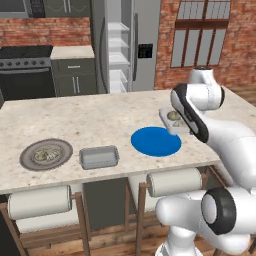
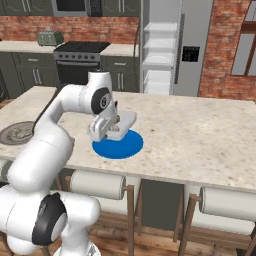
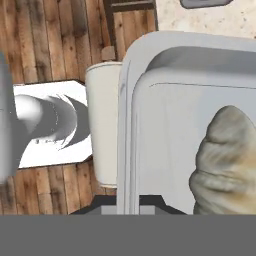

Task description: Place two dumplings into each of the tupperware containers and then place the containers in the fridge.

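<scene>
While two dumplings (image 1: 174, 116) already sat in the nearer-to-fridge tupperware container (image 1: 169, 121), the step in hand looked like the carrying of that filled tray toward the fridge (image 1: 120, 45), whose door stood open on its white shelves at the far side of the kitchen. The gripper (image 2: 106, 131) was clenched on the rim of this container, and in the hand view the tray's pale wall (image 3: 150, 125) ran straight up from between the finger tips, with one wrinkled dumpling (image 3: 227, 165) lying close inside it. From the right base view the tray seemed lifted slightly above the blue plate (image 2: 118, 145), though whether it had fully cleared the counter (image 1: 100, 120) I could not tell. The second container (image 1: 99, 157) lay apart on the counter, apparently without dumplings, near the grey plate (image 1: 46, 153), which held mottled lumps that were probably the other two dumplings. The next move would call for keeping the tray level so nothing rolled out, and likely for driving the base round the island, since the fridge stood well beyond it. The arm reached forward over the counter edge, elbow raised, wrist bent down so that the hand gripped the tray from its near side.
</scene>
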{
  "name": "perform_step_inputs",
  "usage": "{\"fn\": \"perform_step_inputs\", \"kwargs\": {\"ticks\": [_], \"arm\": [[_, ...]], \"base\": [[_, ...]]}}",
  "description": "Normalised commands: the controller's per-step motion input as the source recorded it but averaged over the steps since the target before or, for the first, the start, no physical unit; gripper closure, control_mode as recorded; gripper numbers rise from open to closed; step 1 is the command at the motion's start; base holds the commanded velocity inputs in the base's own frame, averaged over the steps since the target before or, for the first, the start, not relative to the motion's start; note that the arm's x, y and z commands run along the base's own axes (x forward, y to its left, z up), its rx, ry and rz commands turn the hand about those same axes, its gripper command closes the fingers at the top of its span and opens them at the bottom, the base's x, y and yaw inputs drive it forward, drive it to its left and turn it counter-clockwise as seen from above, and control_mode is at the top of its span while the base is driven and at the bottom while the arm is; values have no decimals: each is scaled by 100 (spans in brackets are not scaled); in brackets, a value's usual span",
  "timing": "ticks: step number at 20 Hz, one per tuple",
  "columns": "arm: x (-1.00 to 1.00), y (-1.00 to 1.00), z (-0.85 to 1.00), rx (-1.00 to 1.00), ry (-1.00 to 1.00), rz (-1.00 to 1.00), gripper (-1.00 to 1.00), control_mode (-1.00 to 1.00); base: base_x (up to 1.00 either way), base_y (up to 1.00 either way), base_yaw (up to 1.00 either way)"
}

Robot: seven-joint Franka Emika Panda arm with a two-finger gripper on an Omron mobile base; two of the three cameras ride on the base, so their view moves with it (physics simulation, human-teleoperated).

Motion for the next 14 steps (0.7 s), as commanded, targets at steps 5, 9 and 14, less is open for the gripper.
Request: {"fn": "perform_step_inputs", "kwargs": {"ticks": [5,9,14], "arm": [[-99,3,51,0,0,7,100,-100],[-94,0,40,0,0,0,100,-100],[-34,3,42,0,0,0,100,-100]], "base": [[0,0,0],[0,0,0],[0,0,0]]}}
